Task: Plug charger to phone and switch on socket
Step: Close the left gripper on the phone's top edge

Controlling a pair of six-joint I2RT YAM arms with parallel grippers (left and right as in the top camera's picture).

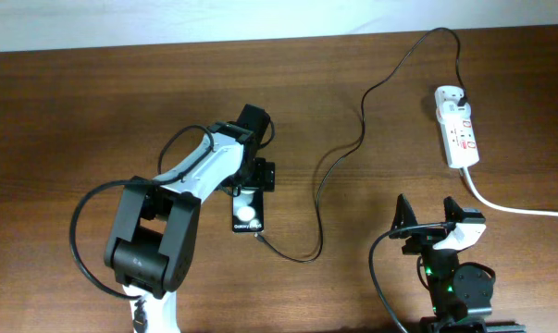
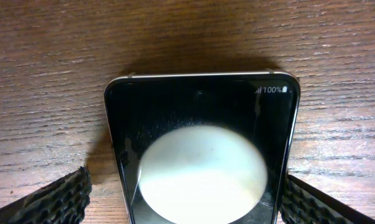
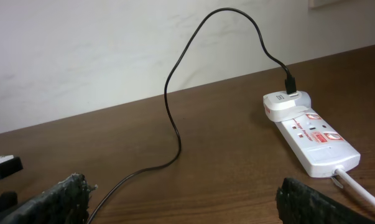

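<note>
Phone [image 1: 246,214] mid-frame on bench [image 1: 75,111], left fingers [image 2: 56,199] wide astride its slick edges, right fingers [image 3: 50,202] wide, empty lower right; charger [image 1: 320,185] cable's limp, so pinch the stiff tip [image 1: 259,237] beside phone.

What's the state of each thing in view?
phone: flat on table, screen lit, reads 100%.
charger: plugged into socket; tip by phone, connection unclear.
socket: charger in, switch position unreadable.
left pincer: open, straddling phone.
right pincer: open, empty.
</note>
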